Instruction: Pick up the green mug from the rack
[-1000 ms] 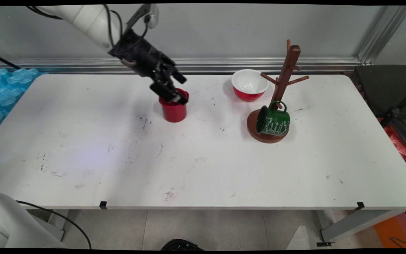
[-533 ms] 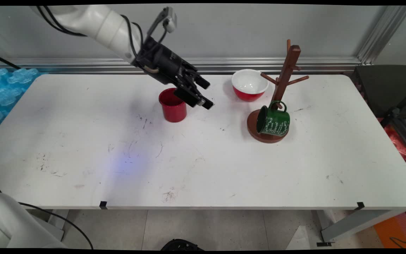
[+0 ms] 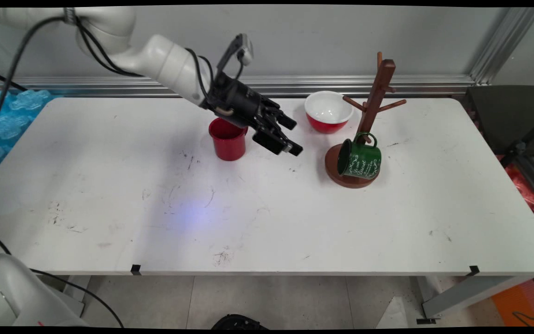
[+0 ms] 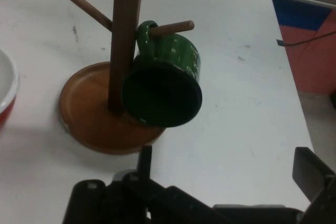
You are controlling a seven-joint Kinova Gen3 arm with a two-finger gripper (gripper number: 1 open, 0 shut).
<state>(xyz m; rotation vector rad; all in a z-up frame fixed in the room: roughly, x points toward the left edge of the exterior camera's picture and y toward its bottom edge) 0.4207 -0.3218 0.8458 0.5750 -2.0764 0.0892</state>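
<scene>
Where a second ago the black two-finger tool [image 3: 290,137] sat at the rim of the small red cylindrical cup [image 3: 227,139], it has since swung rightward across the white counter [image 3: 267,208] and now hangs in the air between that cup and the brown wooden mug tree [image 3: 372,106], just right of the cup and touching nothing. The cup stands upright where it was, its mouth open upward, with the arm's black wrist crossing just above its rim.

The dark green enamel mug with white lettering [image 3: 359,159] hangs by its handle from a low peg of the tree, tilted so its dark mouth faces down and to the left over the tree's round wooden base. In the hand view the mug [image 4: 163,90] fills the middle, mouth toward the camera, with the tree's post [image 4: 125,40] just left of it.

The red bowl with a white inside [image 3: 328,111] sits upright behind, just left of the tree's post.

The tool's fingers stand spread apart and hold nothing; in the hand view both fingertips show, one at the lower middle-left and one at the lower right.
</scene>
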